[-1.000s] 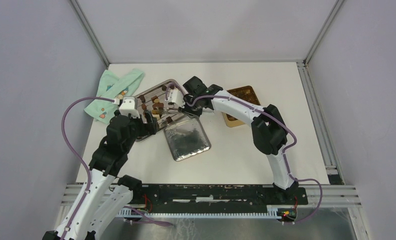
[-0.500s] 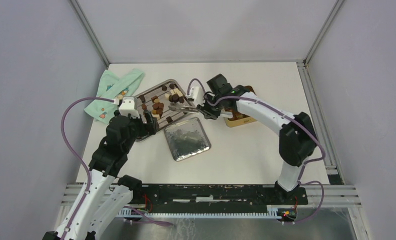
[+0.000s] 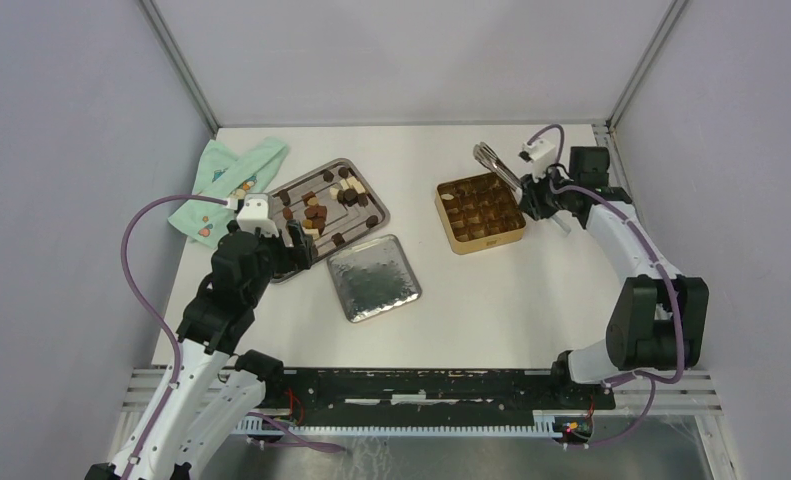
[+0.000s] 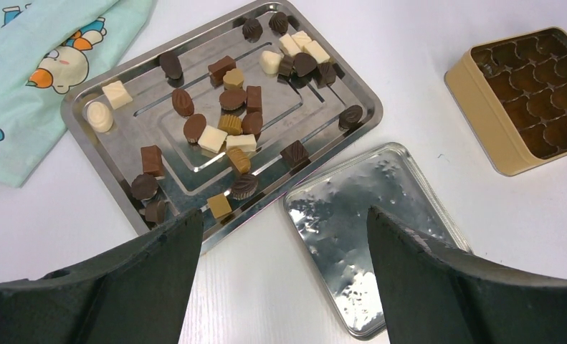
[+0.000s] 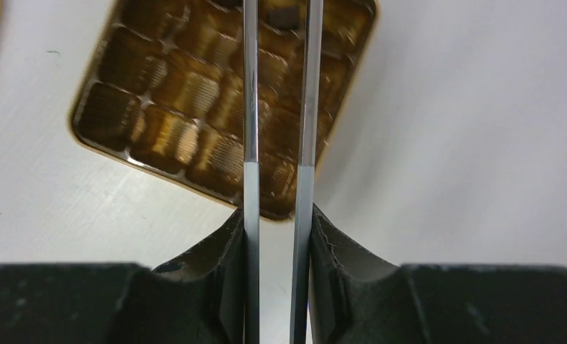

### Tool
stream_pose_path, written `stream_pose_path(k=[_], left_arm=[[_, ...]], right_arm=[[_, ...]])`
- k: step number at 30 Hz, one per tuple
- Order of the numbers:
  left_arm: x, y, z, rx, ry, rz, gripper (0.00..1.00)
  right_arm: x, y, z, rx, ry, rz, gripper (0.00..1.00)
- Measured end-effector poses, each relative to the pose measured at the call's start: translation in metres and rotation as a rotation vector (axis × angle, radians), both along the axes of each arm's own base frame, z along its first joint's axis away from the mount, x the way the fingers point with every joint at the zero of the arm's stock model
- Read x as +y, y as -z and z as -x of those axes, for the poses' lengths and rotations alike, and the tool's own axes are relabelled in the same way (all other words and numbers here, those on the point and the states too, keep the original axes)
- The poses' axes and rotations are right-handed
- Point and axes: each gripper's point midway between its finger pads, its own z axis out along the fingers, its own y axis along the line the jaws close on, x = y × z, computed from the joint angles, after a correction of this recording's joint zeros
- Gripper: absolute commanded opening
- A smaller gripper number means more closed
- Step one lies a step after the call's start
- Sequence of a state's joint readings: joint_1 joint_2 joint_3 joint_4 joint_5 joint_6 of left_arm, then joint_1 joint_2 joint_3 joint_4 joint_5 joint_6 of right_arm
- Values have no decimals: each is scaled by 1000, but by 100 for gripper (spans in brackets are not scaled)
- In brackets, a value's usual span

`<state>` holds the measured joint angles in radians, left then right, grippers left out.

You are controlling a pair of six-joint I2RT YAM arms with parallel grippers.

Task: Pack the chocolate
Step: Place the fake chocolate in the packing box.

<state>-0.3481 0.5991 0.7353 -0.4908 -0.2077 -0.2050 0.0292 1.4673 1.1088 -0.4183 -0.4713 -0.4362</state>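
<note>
The chocolate (image 3: 316,212) is several small dark, light brown and cream pieces on a steel tray (image 3: 366,185); it also shows in the left wrist view (image 4: 230,122). My left gripper (image 3: 297,246) is open and empty, well above the tray's near edge (image 4: 284,215). My right gripper (image 3: 533,195) is shut on metal tongs (image 3: 498,165), held over the far right side of the open gold tin (image 3: 486,240). In the right wrist view the tong arms (image 5: 280,107) cross the tin's brown cells (image 5: 122,107). The tong tips are out of that view; I cannot tell if they hold a piece.
A silvery lid (image 3: 374,277) lies flat between tray and table front, also in the left wrist view (image 4: 380,229). A mint cloth with cartoon prints (image 3: 226,185) lies left of the tray. Frame posts stand at the back corners.
My right arm has swung from over the tray to the right, carrying the tongs to the gold tin. The left arm has not moved.
</note>
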Motion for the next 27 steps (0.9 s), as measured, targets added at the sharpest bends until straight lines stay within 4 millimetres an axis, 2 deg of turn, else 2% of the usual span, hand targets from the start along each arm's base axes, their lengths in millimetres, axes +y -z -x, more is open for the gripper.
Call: stream_pose_path(k=[4, 8, 19, 27], left_arm=[[0, 0, 0, 0, 0, 0, 89], [0, 0, 0, 0, 0, 0, 89], [0, 0, 0, -1, 1, 1, 89], [0, -1, 1, -5, 1, 2, 89]], right_arm=[[-40, 15, 4, 47, 117, -12, 13], [-54, 20, 3, 61, 162, -20, 14], [-57, 56, 4, 168, 172, -32, 20], [-55, 62, 6, 191, 163, -42, 27]])
